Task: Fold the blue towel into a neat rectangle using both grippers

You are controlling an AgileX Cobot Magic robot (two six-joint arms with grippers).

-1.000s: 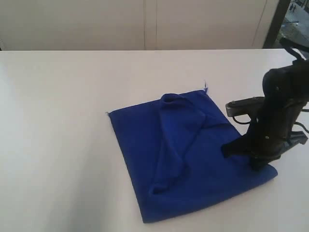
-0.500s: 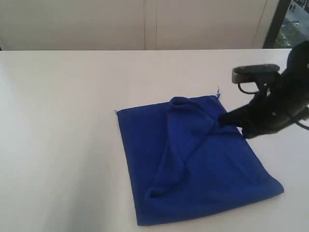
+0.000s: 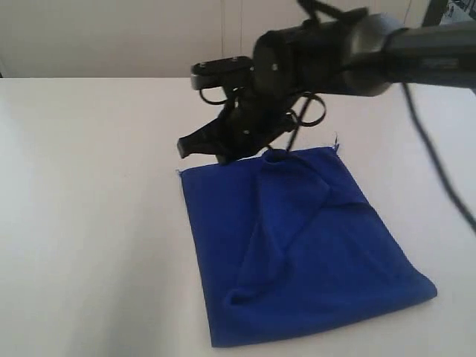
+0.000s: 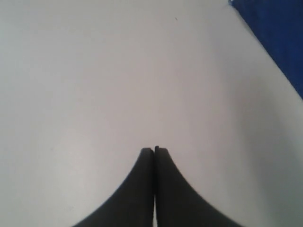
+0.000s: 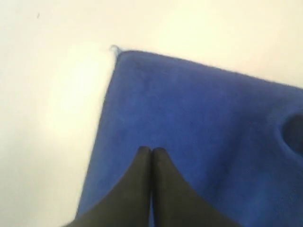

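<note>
Two sets of fingers were pressed together, empty. Right fingers (image 3: 193, 143) hovered over a corner of the blue towel (image 3: 297, 238), likely lining up a pinch. Left fingers (image 4: 142, 179) idled over the table (image 3: 89, 193). Towel lay rumpled there.

The towel (image 3: 297, 253) is soft blue cloth, matt, with a fine fuzzy nap like terry. Its edges are a little rough, and a loose thread (image 3: 336, 140) stands out at the far right corner. The bench (image 3: 89, 223) is white and smooth, mostly matt with a weak sheen; its material I cannot tell. The right gripper (image 3: 183, 147) looks like hard black plastic, smooth and matt. The left gripper (image 4: 154, 150) has the same smooth matt black finish. The arm (image 3: 357, 44) has a dark smooth casing with a dull shine. The cables (image 3: 431, 149) are black with a smooth coating. The wall (image 3: 111, 37) at the far side is pale, smooth and matt.
</note>
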